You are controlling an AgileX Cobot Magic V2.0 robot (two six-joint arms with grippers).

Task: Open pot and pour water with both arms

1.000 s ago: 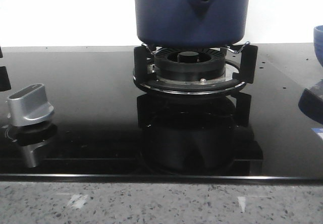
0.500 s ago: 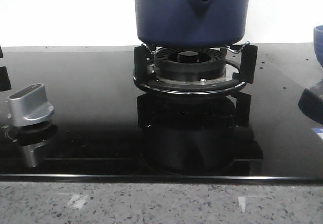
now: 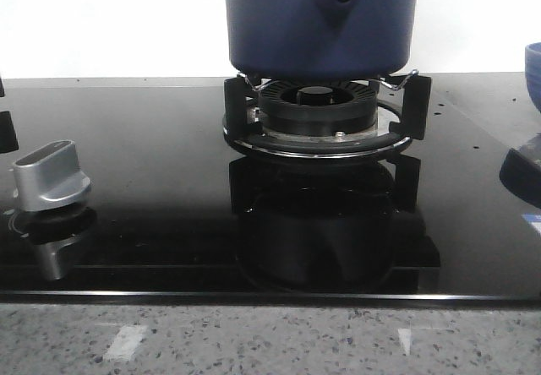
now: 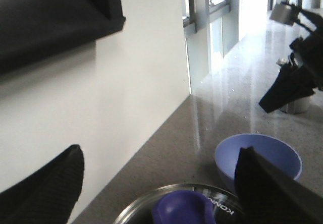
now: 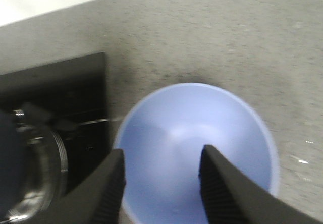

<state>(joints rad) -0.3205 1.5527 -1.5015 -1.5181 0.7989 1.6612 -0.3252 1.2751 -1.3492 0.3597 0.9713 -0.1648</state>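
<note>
Black glass hob (image 3: 152,164), pot (image 3: 321,20) on burner (image 3: 317,113), left claw (image 4: 156,183) wide over lid knob (image 4: 184,209), right claw (image 5: 161,183) wide above bowl (image 5: 171,133)

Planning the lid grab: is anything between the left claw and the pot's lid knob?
Nothing visible: the open left claw hangs above the round blue lid knob with clear space between.

Dark navy pot (image 3: 319,20), upright on burner supports, handle mount facing camera
</note>
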